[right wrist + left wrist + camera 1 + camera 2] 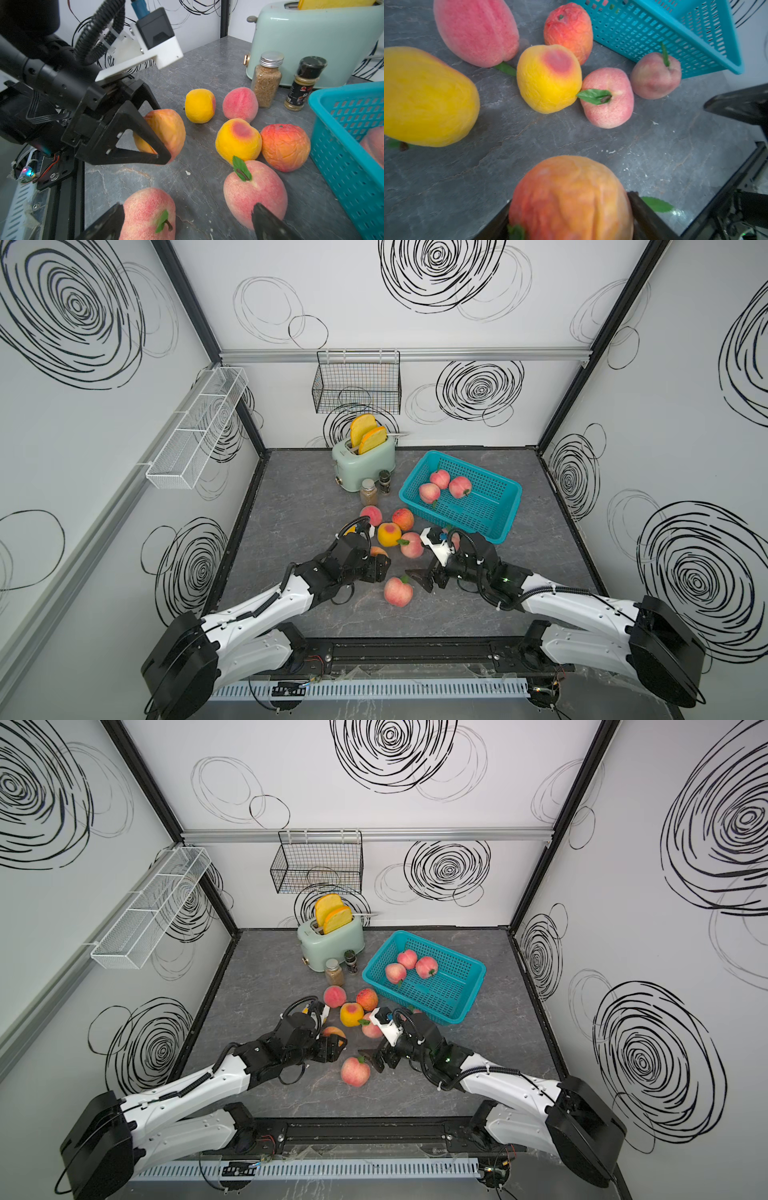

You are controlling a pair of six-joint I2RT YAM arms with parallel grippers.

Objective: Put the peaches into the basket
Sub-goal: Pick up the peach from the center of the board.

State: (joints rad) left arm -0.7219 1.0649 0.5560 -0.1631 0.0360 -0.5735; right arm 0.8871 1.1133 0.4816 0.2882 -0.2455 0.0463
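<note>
Left gripper [380,563] is clamped on an orange-pink peach [377,551] in a top view, right gripper [420,564] gaping wide nearby; basket [509,514] farther back has three peaches [439,479] in it. Left wrist: same peach [569,199] wedged between the fingers [645,216]. Right wrist: loose peaches [239,141] on the table [197,68], just beside the basket [342,145].

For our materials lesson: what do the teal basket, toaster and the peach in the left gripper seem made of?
Teal basket: moulded plastic, slight sheen, slotted walls. Toaster: glossy mint shell, painted metal or plastic; highlights show. Gripped peach: matte, creased skin, probably foam.
</note>
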